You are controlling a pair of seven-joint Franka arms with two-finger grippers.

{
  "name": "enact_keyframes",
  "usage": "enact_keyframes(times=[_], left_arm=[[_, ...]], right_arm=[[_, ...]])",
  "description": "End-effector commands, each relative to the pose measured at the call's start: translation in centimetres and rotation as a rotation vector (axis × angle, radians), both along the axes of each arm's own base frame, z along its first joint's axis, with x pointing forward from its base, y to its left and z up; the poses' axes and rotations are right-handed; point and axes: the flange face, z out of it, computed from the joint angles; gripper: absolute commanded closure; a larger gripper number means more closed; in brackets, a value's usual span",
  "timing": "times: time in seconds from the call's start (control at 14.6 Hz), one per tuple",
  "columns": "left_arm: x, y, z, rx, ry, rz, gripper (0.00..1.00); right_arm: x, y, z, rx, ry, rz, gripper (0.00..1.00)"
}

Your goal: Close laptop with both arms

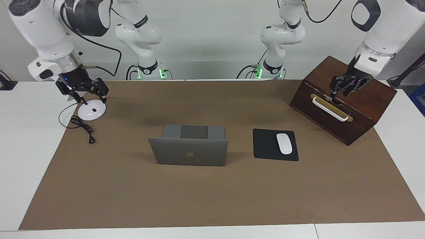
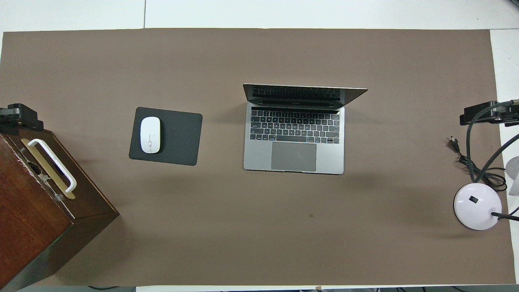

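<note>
The silver-grey laptop (image 1: 190, 152) stands open in the middle of the brown mat, its lid with the dark apple logo upright. In the overhead view the laptop (image 2: 294, 140) shows its keyboard and trackpad toward the robots. My right gripper (image 1: 85, 94) hangs open and empty over the white lamp base, well apart from the laptop; it shows in the overhead view (image 2: 484, 113). My left gripper (image 1: 345, 87) is open and empty over the wooden box, also well apart from the laptop; it shows in the overhead view (image 2: 18, 117).
A black mouse pad (image 1: 265, 146) with a white mouse (image 1: 284, 143) lies beside the laptop toward the left arm's end. A dark wooden box (image 1: 365, 99) with a white handle stands there too. A white lamp base (image 1: 91, 112) and black cable (image 1: 83, 127) are at the right arm's end.
</note>
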Motion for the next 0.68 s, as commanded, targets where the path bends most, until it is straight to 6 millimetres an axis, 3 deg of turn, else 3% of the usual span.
enact_keyframes(times=[0.0, 0.55, 0.61], left_arm=[[-0.5, 0.2, 0.1, -0.008, -0.02, 0.02, 1.0], [-0.1, -0.6, -0.2, -0.013, -0.044, 0.007, 1.0], [-0.1, -1.0, -0.3, -0.025, -0.052, 0.004, 1.0]], right_arm=[[-0.8, 0.1, -0.2, -0.002, -0.022, -0.016, 0.0], [-0.6, -0.4, 0.0, -0.006, -0.049, -0.009, 0.0], [-0.3, -0.7, -0.1, -0.008, -0.063, -0.005, 0.07]])
